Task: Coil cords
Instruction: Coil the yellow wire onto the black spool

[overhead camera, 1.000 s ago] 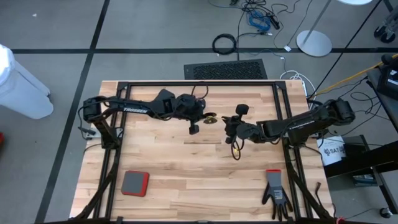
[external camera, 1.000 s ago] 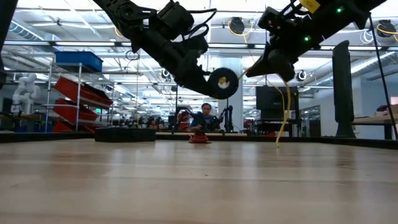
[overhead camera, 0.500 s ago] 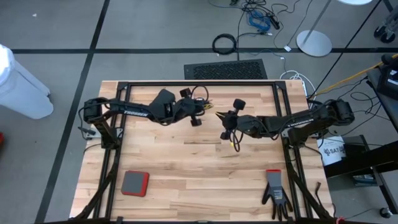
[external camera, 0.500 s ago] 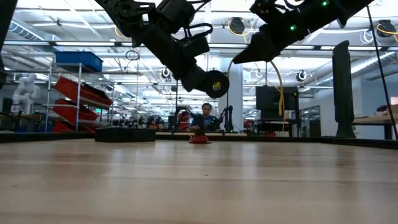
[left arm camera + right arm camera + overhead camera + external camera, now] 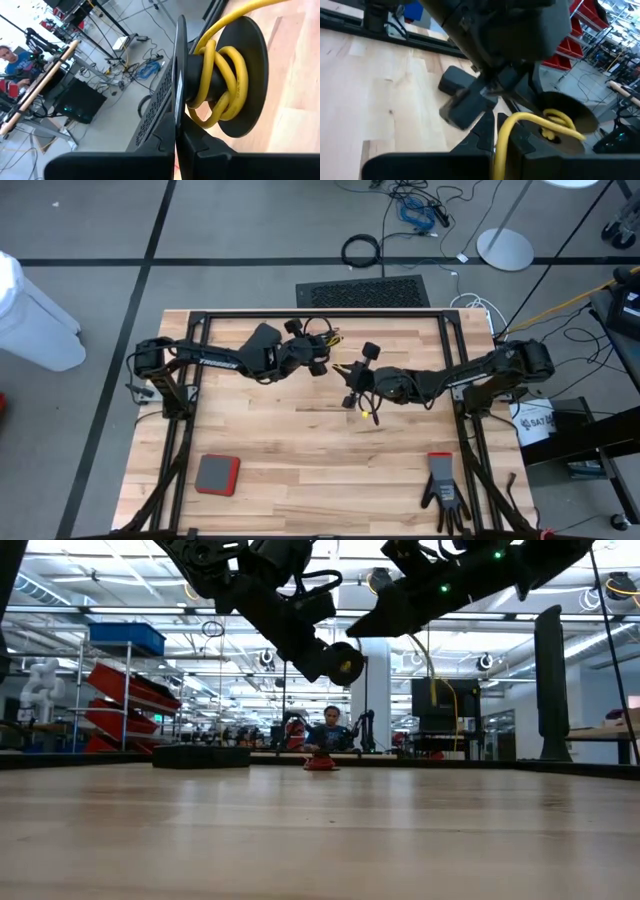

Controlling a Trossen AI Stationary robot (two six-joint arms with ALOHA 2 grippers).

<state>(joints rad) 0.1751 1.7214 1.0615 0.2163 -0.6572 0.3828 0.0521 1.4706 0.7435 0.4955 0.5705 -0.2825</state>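
A small round black reel (image 5: 220,85) carries several turns of the yellow cord (image 5: 227,75) on its hub. My left gripper (image 5: 318,363) is shut on the reel and holds it above the table's far middle; it also shows in the low view (image 5: 343,662). My right gripper (image 5: 352,385) stands just to its right, shut on the yellow cord (image 5: 520,119). The cord runs from the fingers to the reel (image 5: 565,122), and its free end (image 5: 368,416) hangs below the gripper. I cannot make out the dark brown cord or its reel. My left gripper pinches the rim of one of the reel's thin discs (image 5: 176,120) edge-on between its two fingers. The reel is lifted clear of the table, with its hub lying about level. My right gripper pinches the yellow cord (image 5: 499,134) between its two fingers, a short way from the reel. The fingers lie across the cord. The stretch toward the reel curves slack, and the free end hangs clear of the table.
A red and grey block (image 5: 217,474) lies near the table's front left. A black glove (image 5: 443,490) lies near the front right. Black frame rails (image 5: 320,314) run along the far edge and both sides. The wood between the two arms and the near edge is bare.
My left gripper has gone up and toward the far edge with the reel. My right gripper has gone up and toward the table's left, closer to the reel. The cord's hanging end has come up from near the table top.
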